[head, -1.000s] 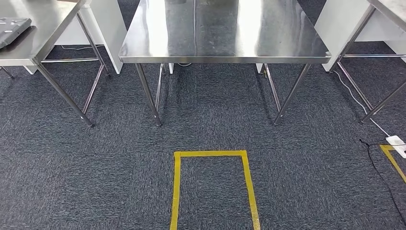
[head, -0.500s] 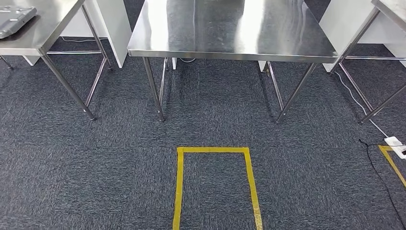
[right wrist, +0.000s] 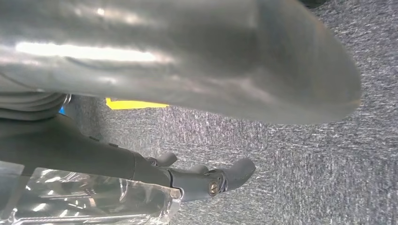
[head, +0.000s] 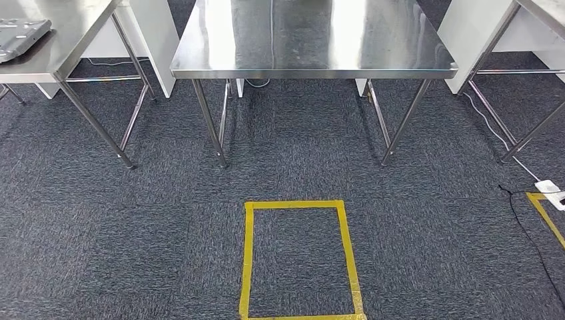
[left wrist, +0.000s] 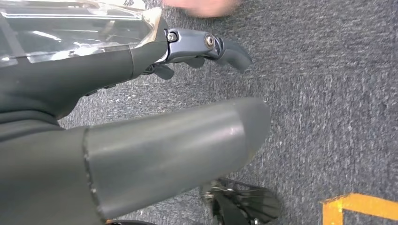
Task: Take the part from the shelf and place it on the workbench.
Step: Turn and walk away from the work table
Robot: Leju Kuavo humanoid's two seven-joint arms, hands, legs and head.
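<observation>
1. Nearest on the carpet, one yellow tape rectangle [head: 298, 260] lies ahead; a second tape corner [head: 548, 217] sits far right.
2. Both arms hang: left hand [left wrist: 141, 117] and right hand [right wrist: 178, 93] are open and empty.
3. Beyond stand three steel tables; the middle tabletop [head: 313, 40] is bare, and the left tabletop [head: 60, 33] carries one grey tray [head: 20, 30].
</observation>
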